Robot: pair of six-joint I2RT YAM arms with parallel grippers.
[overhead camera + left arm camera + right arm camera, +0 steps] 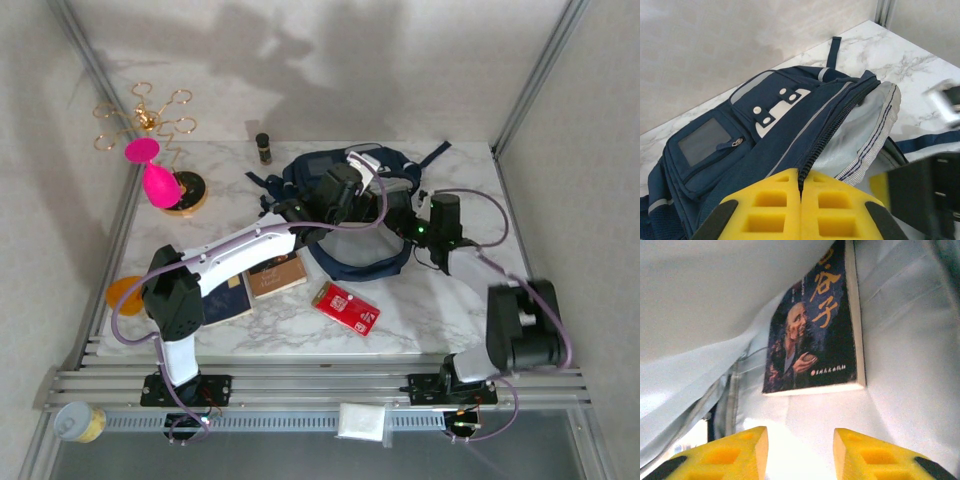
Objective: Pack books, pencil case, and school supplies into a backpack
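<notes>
The navy backpack (345, 255) lies open at the back middle of the table. My left gripper (801, 200) is shut on the zip edge of the backpack (765, 145) and holds its mouth up; from above the left gripper (358, 172) is over the bag's top. My right gripper (800, 450) is open inside the bag, its fingers apart over the pale lining. The portrait book (812, 335) lies just ahead of it, free of the fingers. In the top view the right gripper (392, 222) reaches in from the right. A brown book (275, 275) and a navy book (225, 300) lie on the table left of the bag.
A flat red rectangle with a white label (345, 307) lies in front of the backpack. At the back left are a pink hourglass-shaped object (155, 175) on a round base, a gold wire stand (150, 120) and a small dark bottle (263, 148). An orange object (125, 295) sits at the left edge.
</notes>
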